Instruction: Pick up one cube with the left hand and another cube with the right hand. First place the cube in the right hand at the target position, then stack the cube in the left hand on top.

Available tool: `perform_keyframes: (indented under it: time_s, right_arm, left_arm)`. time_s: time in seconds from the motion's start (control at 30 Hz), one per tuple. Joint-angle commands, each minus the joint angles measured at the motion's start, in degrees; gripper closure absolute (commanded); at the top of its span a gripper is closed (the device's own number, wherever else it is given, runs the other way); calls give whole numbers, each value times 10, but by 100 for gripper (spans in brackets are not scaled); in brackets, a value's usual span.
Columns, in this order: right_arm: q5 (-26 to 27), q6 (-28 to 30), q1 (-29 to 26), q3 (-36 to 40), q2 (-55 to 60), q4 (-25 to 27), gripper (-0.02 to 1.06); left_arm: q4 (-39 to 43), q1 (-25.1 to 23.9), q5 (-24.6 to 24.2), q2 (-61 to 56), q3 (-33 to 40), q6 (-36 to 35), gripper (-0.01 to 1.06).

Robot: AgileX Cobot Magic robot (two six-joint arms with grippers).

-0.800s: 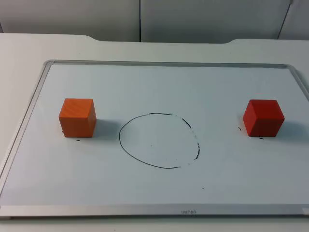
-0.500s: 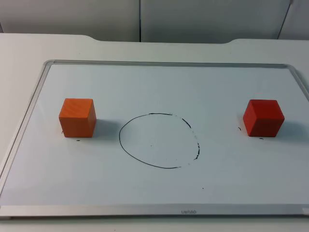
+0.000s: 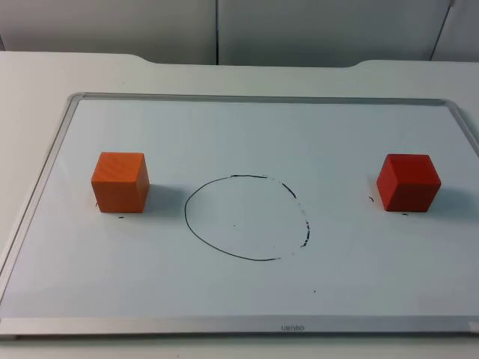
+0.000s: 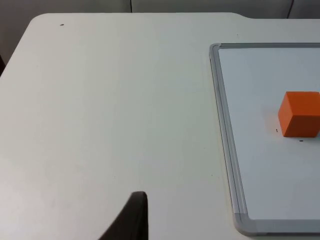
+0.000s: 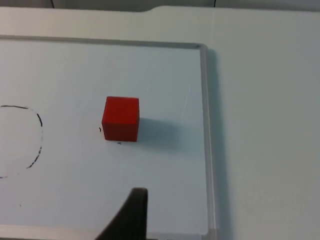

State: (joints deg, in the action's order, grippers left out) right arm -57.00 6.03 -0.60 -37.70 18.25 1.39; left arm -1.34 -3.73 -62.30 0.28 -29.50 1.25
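An orange cube [image 3: 120,182] sits on the left side of the whiteboard [image 3: 247,134], and a red cube [image 3: 408,182] on its right side. Between them is a hand-drawn black circle [image 3: 186,213] with nothing inside. My left gripper [image 4: 132,220] hangs over the bare table, outside the board's left frame and well apart from the orange cube [image 4: 300,114]. My right gripper [image 5: 131,215] hangs over the board near its frame, a short way from the red cube [image 5: 120,119]. Neither gripper touches a cube.
The whiteboard's raised metal frame [image 3: 45,172] runs around the work area, with a corner [image 4: 245,222] close to the left gripper. White table top [image 4: 100,100] lies outside the frame on both sides. A grey partition wall [image 3: 217,30] closes the back.
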Motion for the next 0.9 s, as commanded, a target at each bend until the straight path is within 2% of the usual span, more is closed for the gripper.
perform_keyframes:
  time_s: [0.0,0.27,0.43,0.53,0.73,0.87]
  right_arm:
    - [21,22,-3,-22,25,2,0]
    - [20,37,-3,-104,133,20,0]
    - [22,70,-3,-153,205,51,0]
    - [26,122,-3,-187,274,89,0]
    - [31,140,-3,-237,360,137,0]
    - [31,162,-3,-303,440,166,0]
  left_arm:
    - [-5,-1,5,-3,2,-3,0]
    - [-5,-1,5,-3,2,-3,0]
    - [-5,-1,5,-3,2,-3,0]
    - [-5,-1,5,-3,2,-3,0]
    - [-5,-1,5,-3,2,-3,0]
    - [-5,-1,5,-3,2,-3,0]
